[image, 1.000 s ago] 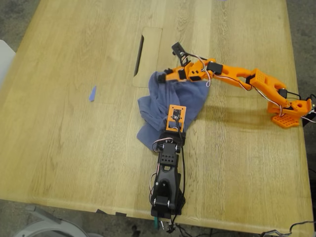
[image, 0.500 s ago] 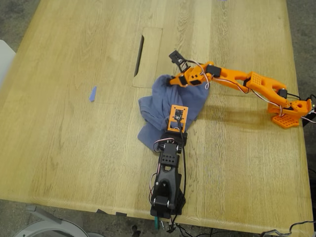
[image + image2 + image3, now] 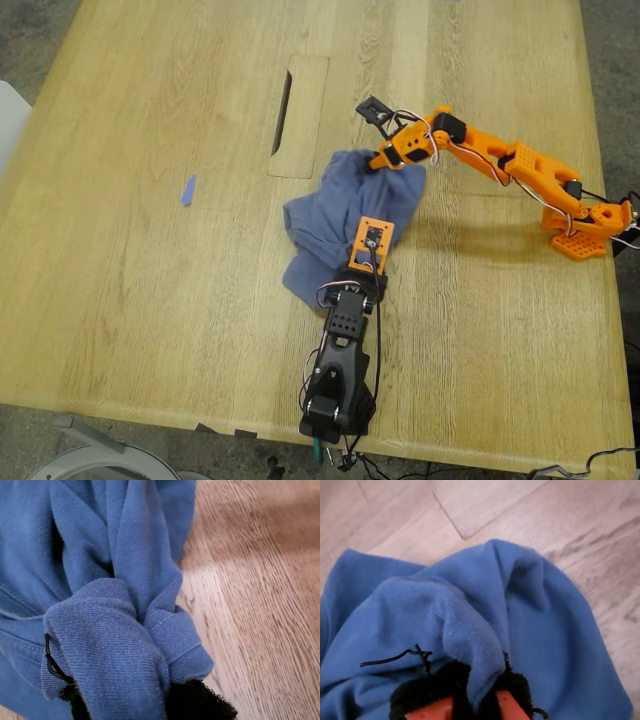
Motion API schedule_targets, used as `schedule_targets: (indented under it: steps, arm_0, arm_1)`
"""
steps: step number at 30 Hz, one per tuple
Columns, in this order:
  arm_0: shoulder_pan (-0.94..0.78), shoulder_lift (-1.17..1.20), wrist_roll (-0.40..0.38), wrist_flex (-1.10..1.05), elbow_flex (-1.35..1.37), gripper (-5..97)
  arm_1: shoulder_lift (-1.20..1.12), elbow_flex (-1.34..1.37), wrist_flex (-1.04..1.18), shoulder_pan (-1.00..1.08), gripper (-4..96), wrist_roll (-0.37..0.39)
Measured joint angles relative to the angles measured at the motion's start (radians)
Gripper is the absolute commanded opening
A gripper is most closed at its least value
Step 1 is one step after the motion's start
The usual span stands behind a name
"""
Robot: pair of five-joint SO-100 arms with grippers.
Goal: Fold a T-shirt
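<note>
**Both grippers clamped on bunched shirt**

My first gripper (image 3: 125,700) pinches a ribbed hem fold of the T-shirt (image 3: 345,215); my second gripper (image 3: 475,695) clenches another fold. The slate-blue T-shirt lies crumpled mid-tabletop (image 3: 150,300). Bare wood spreads wide toward the exterior view's left, past a small blue tape strip (image 3: 187,189).

— Exterior view: high above the wooden table (image 3: 150,280), looking almost straight down, far enough to take in both arms.

— And the wrist views?

— Each pressed close against the T-shirt (image 3: 115,645) (image 3: 485,630), facing along the jaws down toward the tabletop.

— Shared ground?

— The same blue cloth (image 3: 335,210) at table centre, plus bare wood beside it.
</note>
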Motion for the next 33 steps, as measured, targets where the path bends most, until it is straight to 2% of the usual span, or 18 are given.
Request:
schedule_targets:
  steps: [4, 9, 20, 27, 33]
  arm_0:
    - [0.006, 0.026, 0.002, 0.034, 0.011, 0]
    - [-0.003, 0.026, 0.002, 0.038, 0.038, 0]
    - [-0.006, 0.026, 0.002, 0.038, 0.049, 0]
    - [-0.028, 0.028, 0.002, -0.012, 0.104, 0]
    - [-0.04, 0.028, 0.002, -0.052, 0.115, 0]
  arm_1:
    - [0.048, 0.0, 0.118, -0.028, -0.1, 0.028]
    - [0.101, 0.04, 0.143, -0.043, -0.1, 0.048]
    - [0.459, 0.643, 0.13, -0.055, -0.1, 0.055]
    - [0.532, 0.834, 0.129, -0.046, -0.1, 0.043]
    - [0.653, 1.15, -0.028, -0.012, -0.1, 0.04]
